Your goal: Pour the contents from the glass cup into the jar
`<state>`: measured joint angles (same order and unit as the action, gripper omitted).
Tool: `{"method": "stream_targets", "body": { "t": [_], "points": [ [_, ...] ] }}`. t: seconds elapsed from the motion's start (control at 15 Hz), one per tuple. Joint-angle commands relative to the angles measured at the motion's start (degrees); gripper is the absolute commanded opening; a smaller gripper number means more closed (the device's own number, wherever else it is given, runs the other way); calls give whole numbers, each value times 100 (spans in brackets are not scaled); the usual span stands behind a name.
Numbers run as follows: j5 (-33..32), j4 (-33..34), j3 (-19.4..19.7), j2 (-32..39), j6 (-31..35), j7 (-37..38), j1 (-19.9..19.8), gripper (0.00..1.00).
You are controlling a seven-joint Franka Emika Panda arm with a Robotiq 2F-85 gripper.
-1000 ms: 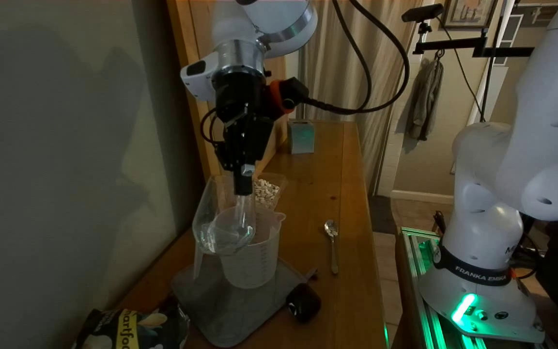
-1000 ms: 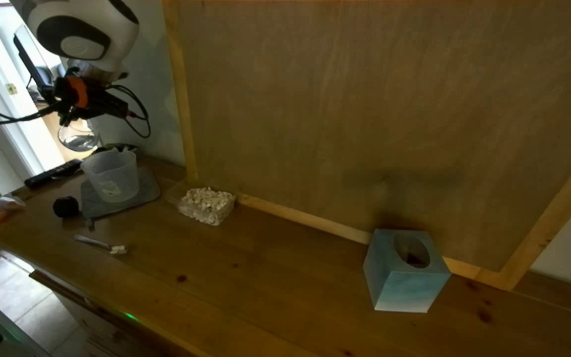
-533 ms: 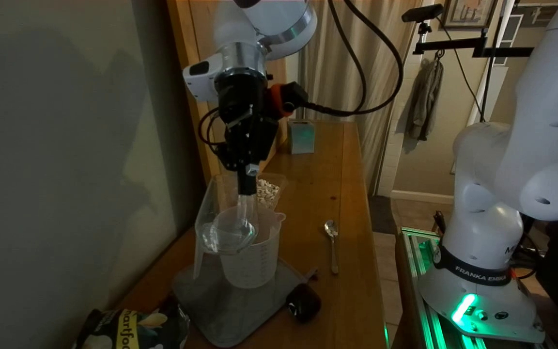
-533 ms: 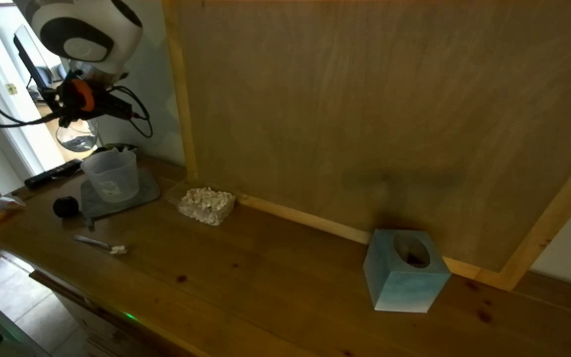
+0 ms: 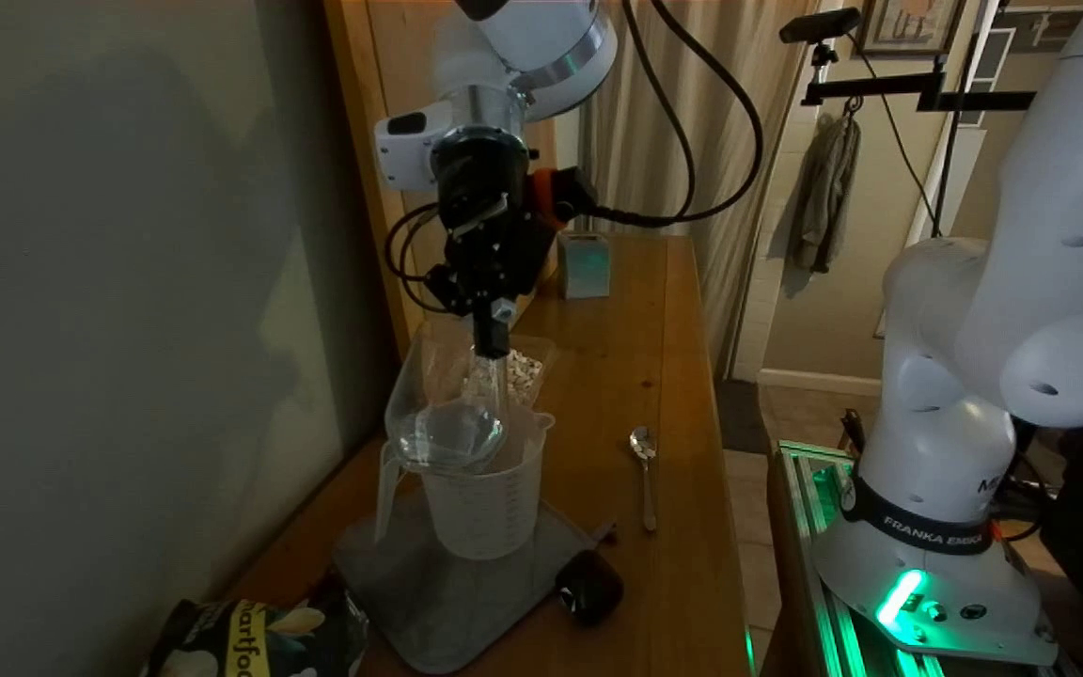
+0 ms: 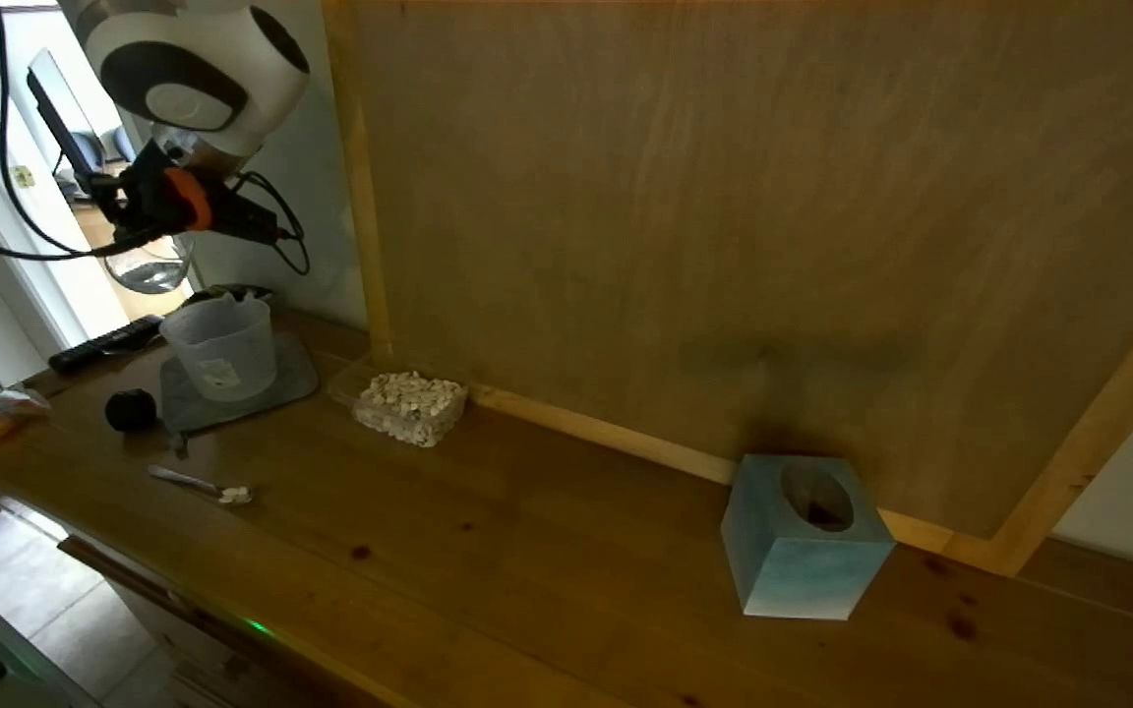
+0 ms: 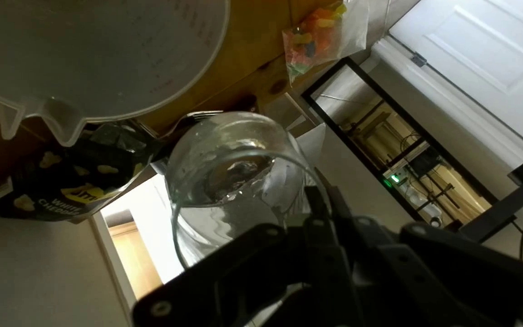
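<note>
My gripper (image 5: 492, 346) is shut on the rim of the glass cup (image 5: 448, 437), with one finger inside and one outside. In the wrist view the fingertips (image 7: 327, 200) pinch the wall of the clear cup (image 7: 239, 181), which holds clear liquid. The cup hangs in the air, tilted. The jar is a translucent handled pitcher (image 5: 488, 517) with measuring marks, upright on a grey mat (image 5: 438, 606). In an exterior view the cup (image 6: 147, 270) is higher than the pitcher (image 6: 224, 359) and off to one side. In the wrist view the pitcher's rim and spout (image 7: 61, 113) are apart from the cup.
A clear box of oats (image 6: 409, 408) stands by the wall, behind the pitcher. A spoon (image 5: 645, 475) and a black round object (image 5: 588, 588) lie on the counter. A black snack bag (image 5: 264, 639) is near the mat. A blue tissue box (image 6: 807, 541) stands farther along.
The gripper has turned and shifted slightly right in an exterior view, and the cup's base has risen a little, tilting the cup further. The pitcher has not moved.
</note>
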<state>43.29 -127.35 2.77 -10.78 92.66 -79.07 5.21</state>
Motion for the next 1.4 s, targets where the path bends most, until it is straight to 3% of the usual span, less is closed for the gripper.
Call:
{"method": "stream_targets", "body": {
  "t": [0.0, 1.33],
  "points": [
    [311, 128, 97, 122, -263, -372, -201, 1],
    [1066, 132, 374, 514, -1047, -1629, -738, 1]
  ]
}}
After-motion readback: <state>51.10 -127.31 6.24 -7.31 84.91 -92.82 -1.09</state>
